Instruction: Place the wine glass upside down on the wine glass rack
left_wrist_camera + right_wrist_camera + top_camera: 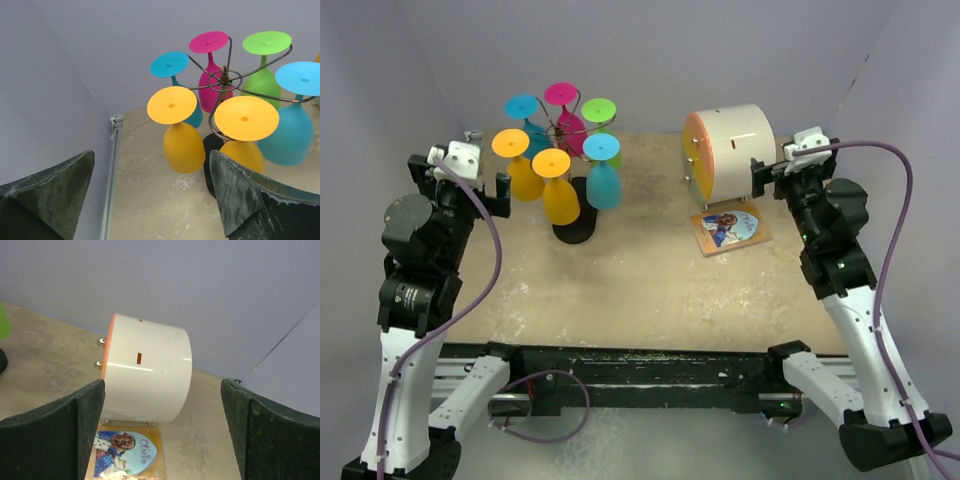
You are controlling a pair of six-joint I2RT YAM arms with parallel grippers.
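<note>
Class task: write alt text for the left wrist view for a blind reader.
Six colourful wine glasses hang upside down on a dark wire wine glass rack: two orange, two blue, one pink, one green. The open, empty left pincer frames the bottom, above a beige table.

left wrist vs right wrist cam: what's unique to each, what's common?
Left wrist only: the wire rack with six coloured glasses hanging upside down. Right wrist only, in clear view: the white cylinder with an orange face, and a picture card on the table near it. Both: beige table, grey wall, and the left gripper or right gripper, each open and empty in its own view.
</note>
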